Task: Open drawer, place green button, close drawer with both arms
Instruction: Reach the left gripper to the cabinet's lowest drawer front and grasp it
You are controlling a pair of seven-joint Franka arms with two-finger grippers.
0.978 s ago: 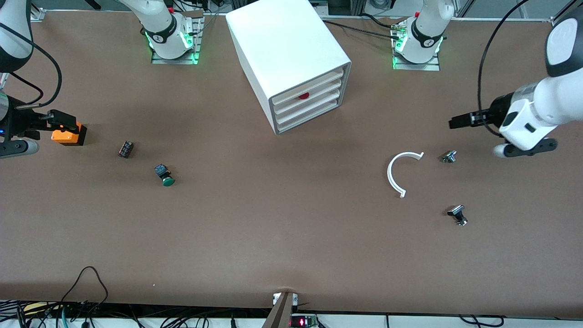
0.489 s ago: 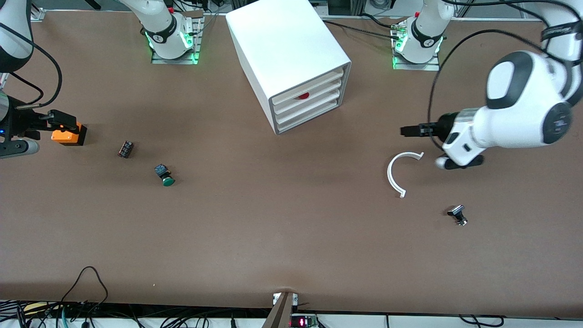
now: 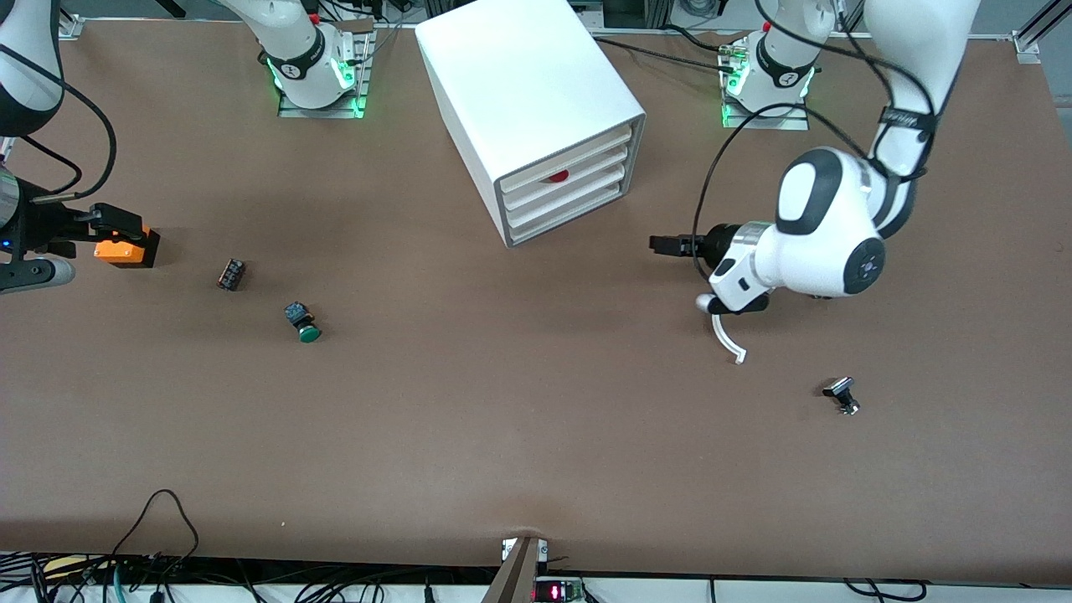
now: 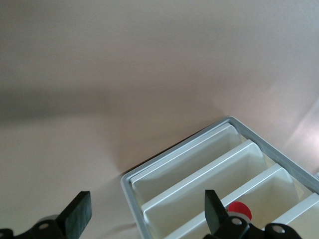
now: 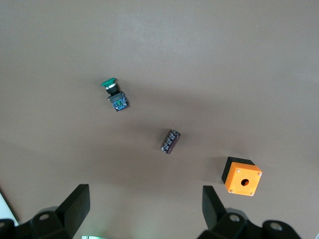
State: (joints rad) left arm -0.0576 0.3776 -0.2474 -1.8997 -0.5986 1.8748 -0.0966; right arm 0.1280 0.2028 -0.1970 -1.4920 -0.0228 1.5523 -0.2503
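Note:
The white four-drawer cabinet stands between the arm bases with all drawers shut. The drawer is third from the top, under the red-dot drawer; the left wrist view shows it too. The green-capped button lies on its side toward the right arm's end, also in the right wrist view. My left gripper is open and empty, well above the table, pointing at the cabinet front and apart from it. My right gripper waits open and empty by the orange box.
The orange box and a small dark component lie near the button. A white curved strip lies partly under the left arm. A small black part lies nearer the front camera.
The left arm has swung from the table's end toward the cabinet, passing over the white curved strip. The right arm and all objects have stayed still.

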